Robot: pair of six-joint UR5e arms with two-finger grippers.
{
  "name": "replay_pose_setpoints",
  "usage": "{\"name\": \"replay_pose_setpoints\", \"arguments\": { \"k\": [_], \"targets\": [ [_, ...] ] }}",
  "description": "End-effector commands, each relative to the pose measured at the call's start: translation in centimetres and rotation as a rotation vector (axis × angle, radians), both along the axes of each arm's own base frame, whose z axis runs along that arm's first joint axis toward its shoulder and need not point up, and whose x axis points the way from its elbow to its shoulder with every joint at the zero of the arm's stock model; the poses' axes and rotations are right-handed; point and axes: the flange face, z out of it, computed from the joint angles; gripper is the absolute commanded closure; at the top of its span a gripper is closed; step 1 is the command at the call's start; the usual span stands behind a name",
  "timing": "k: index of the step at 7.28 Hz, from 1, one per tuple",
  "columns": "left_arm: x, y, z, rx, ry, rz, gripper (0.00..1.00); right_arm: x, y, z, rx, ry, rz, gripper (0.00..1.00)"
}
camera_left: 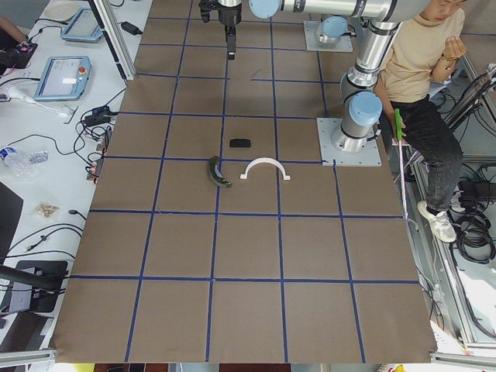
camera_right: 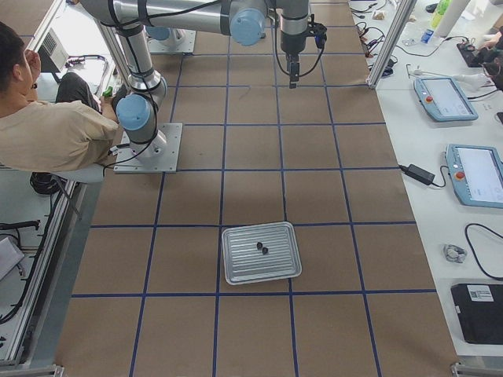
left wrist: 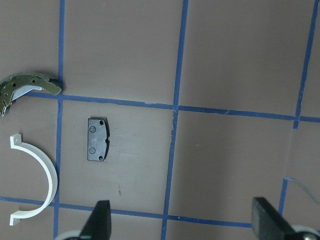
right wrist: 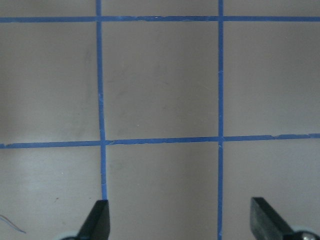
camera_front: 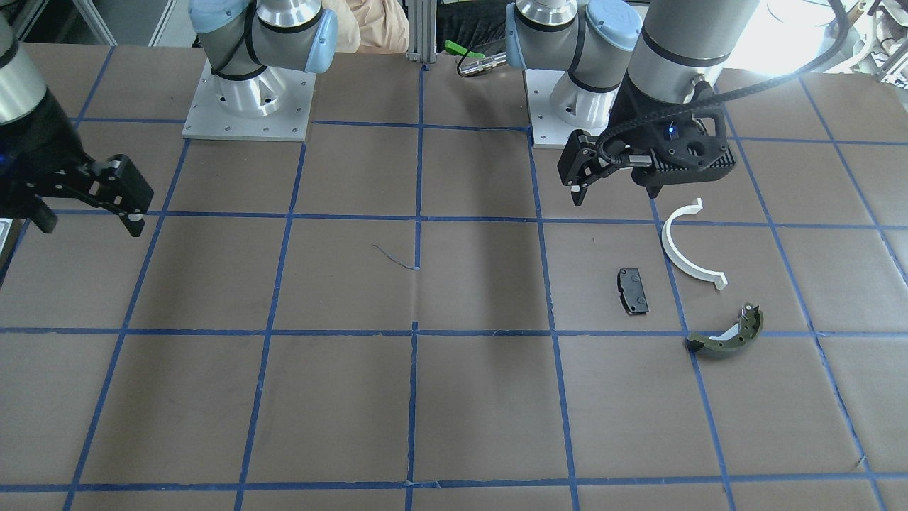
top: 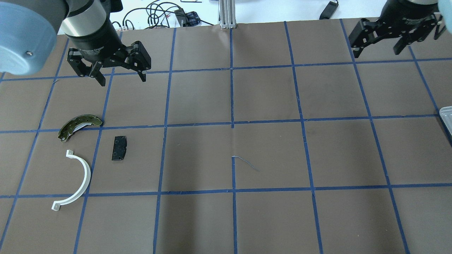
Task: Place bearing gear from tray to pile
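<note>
The pale tray point(camera_right: 236, 271) holds two small dark parts point(camera_right: 262, 249); I cannot tell which is the bearing gear. Only a sliver of the tray point(top: 446, 118) shows at the overhead view's right edge. The pile lies on the robot's left: a black pad point(top: 119, 148), a white half-ring point(top: 79, 180) and an olive brake shoe point(top: 79, 125). My left gripper point(top: 122, 76) is open and empty, raised beyond the pile; its wrist view shows the pad point(left wrist: 97, 139) below. My right gripper point(top: 376, 53) is open and empty, raised over bare table point(right wrist: 160, 100).
The brown table surface carries a blue tape grid point(top: 232, 123). Both arm bases point(camera_front: 248, 92) stand at the robot's edge. A person point(camera_left: 422, 54) sits beside the bases. Tablets and cables point(camera_right: 444, 94) lie on the side benches.
</note>
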Motion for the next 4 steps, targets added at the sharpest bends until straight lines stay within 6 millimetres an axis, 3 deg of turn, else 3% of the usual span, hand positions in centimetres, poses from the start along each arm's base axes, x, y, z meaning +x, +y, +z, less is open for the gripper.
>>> {"name": "replay_pose_setpoints", "arguments": {
  "k": [1,4],
  "targets": [
    [-0.1,0.5,0.7,-0.016,0.003,-0.001,0.00,-8.9,0.4,-1.0,0.021,0.004,-0.033,0.00],
    [0.0,1.0,0.8,-0.011,0.001,-0.001,0.00,-22.8,3.6,-5.3,0.086,-0.037,-0.063,0.00]
  ]
}}
